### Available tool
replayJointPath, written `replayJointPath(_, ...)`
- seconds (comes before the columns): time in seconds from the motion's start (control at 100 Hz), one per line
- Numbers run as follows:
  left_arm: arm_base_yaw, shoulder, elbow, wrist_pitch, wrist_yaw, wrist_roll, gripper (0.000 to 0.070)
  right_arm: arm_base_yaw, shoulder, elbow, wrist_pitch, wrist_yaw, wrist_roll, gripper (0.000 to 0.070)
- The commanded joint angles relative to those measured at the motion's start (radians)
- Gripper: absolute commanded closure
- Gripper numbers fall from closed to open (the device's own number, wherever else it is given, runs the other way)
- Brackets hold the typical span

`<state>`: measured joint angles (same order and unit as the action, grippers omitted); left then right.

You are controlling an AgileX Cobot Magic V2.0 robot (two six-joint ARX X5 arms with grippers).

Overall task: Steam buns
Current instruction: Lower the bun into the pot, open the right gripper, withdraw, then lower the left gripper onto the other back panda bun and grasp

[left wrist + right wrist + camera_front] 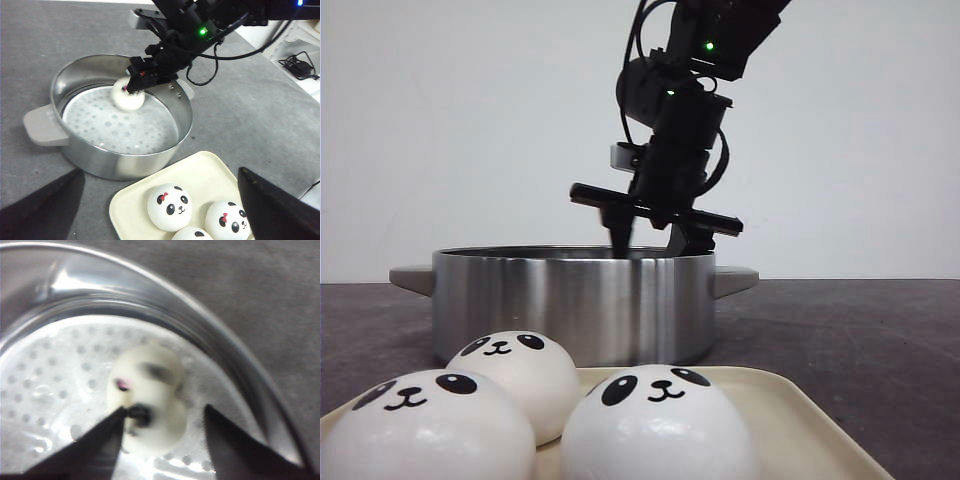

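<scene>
Right gripper (pixel 134 89): at upper centre of the left wrist frame, reaching down inside the steamer pot (pixel 185 117). My jaws stand either side of one panda bun (pixel 126 96). In the blurred right wrist frame the gap looks wider than the bun, one jaw at its edge, the other clear, so I judge them spread, not pinching.

Left gripper (pixel 160 200): its dark fingertips (pixel 42 202) sit at the lower corners of its own frame, wide apart, nothing between them.

Bun in the pot: resting on the perforated steamer plate (pixel 115 127), toward the far wall, centre-left of the right wrist frame.

Remaining buns: three on the cream tray (pixel 790 405) at the bottom of the front frame: left bun (pixel 425 430), middle bun (pixel 515 372), right bun (pixel 655 425). The tray sits on the grey desk (pixel 860 330), just in front of the pot.

Handling, my guess: light, soft and squashy, with a glossy skin that could slip. Hard squeezing would dent it or mar the printed face.

Where to hold: across the widest part of the dome, low on the sides, with gentle pressure, coming straight down so neighbours on the tray are not nudged.

Risk: the pot wall is close to my outer jaw; lift straight up.
</scene>
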<state>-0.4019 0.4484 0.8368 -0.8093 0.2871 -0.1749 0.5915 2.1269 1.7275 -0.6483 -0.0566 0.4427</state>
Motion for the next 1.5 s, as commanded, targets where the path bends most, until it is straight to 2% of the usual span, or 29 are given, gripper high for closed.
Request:
replayJointPath(0.0, -0.005, 0.002, 0.019, 0.013, -0.003, 0.010, 0.0104, 0.003, 0.030, 0.022, -0.002, 0.006, 0.003, 0.0262)
replayJointPath(0.23, -0.005, 0.002, 0.019, 0.014, -0.002, 0.010, 0.0104, 0.003, 0.028, 0.044, 0.010, 0.004, 0.011, 0.0240)
replayJointPath(0.39, -0.005, 0.002, 0.019, 0.013, -0.003, 0.009, 0.0104, 0.010, -0.008, 0.163, -0.073, 0.004, -0.005, 0.0249)
replayJointPath(0.41, -0.005, 0.002, 0.019, 0.014, -0.002, 0.009, 0.0104, 0.016, -0.016, 0.180, -0.087, 0.005, -0.012, 0.0280)
replayJointPath(0.43, -0.005, 0.002, 0.019, 0.015, -0.002, 0.009, 0.0104, 0.021, -0.026, 0.197, -0.102, 0.005, -0.021, 0.0342)
replayJointPath(0.5, -0.005, 0.002, 0.019, 0.019, -0.003, 0.006, 0.0104, 0.042, -0.079, 0.247, -0.142, 0.026, -0.073, 0.0700)
replayJointPath(0.54, -0.005, 0.002, 0.018, 0.024, -0.003, 0.006, 0.0106, 0.062, -0.117, 0.263, -0.150, 0.052, -0.104, 0.0679)
replayJointPath(0.62, -0.010, 0.008, 0.018, 0.041, -0.004, 0.007, 0.0108, 0.112, -0.219, 0.269, -0.151, 0.116, -0.159, 0.0683)
replayJointPath(0.77, -0.034, 0.030, 0.018, 0.070, -0.057, 0.006, 0.0114, 0.252, -0.425, 0.269, -0.174, 0.267, -0.249, 0.0683)
replayJointPath(0.96, -0.061, 0.148, 0.018, 0.066, -0.058, -0.062, 0.0143, 0.487, -0.661, 0.269, -0.190, 0.484, -0.306, 0.0683)
replayJointPath(1.19, -0.103, 0.424, 0.018, 0.060, -0.042, -0.130, 0.0142, 0.697, -0.849, 0.269, -0.259, 0.704, -0.305, 0.0683)
replayJointPath(1.31, -0.150, 0.565, 0.018, 0.056, -0.043, -0.134, 0.0142, 0.731, -0.904, 0.269, -0.350, 0.795, -0.291, 0.0683)
replayJointPath(1.491, -0.216, 0.745, 0.019, 0.102, -0.043, -0.151, 0.0142, 0.734, -0.945, 0.269, -0.476, 0.883, -0.251, 0.0683)
